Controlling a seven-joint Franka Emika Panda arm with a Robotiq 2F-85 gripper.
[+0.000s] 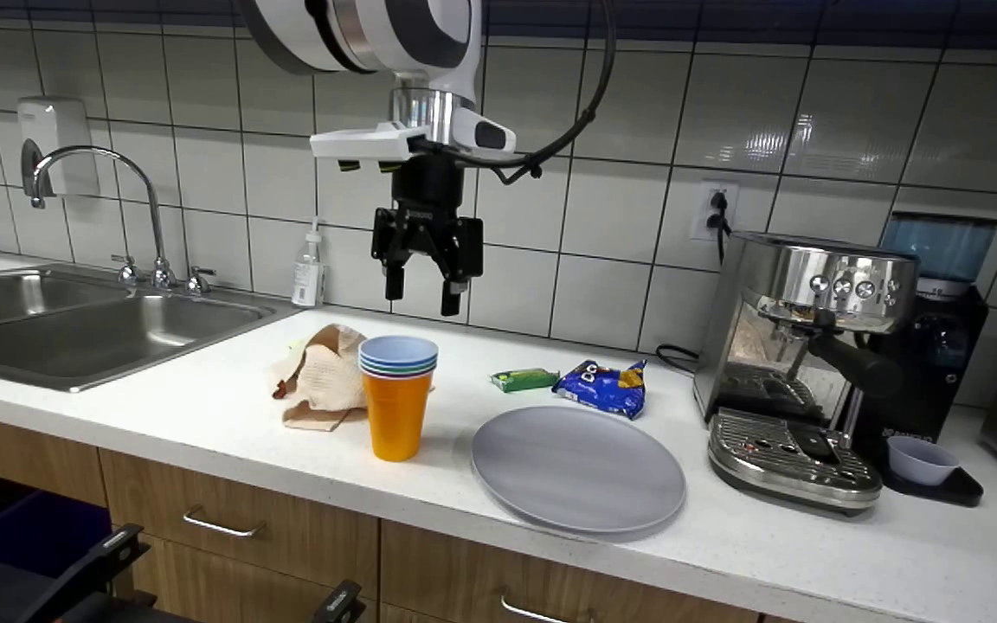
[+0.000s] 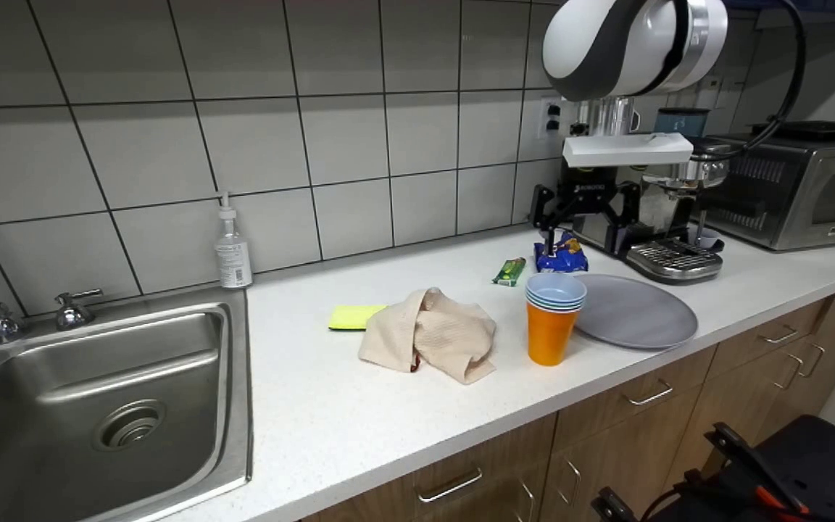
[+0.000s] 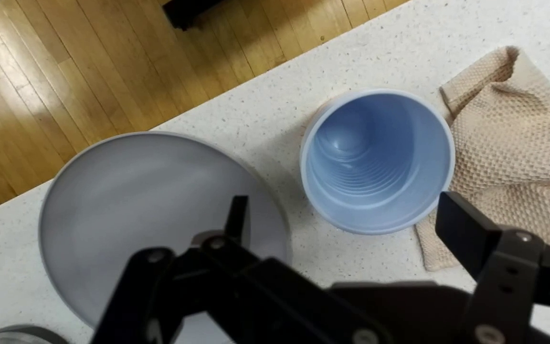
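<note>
The gripper, 2 fingers spread, hangs above the far side of 1 cup stack; right is 1 plate, left 1 cloth partly hiding 1 dark-red thing. Nesting obscures the cup count.

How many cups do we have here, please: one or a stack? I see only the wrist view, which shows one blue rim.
Observer: A stack of cups; several nested rims show in both exterior views.
Operator: Does the gripper touch it? In my view they overlap.
Observer: No, both exterior views show a gap between them.
Operator: What lies beyond the gray plate, outside my view?
Observer: A blue snack packet, between the plate and the tiled wall.
</note>
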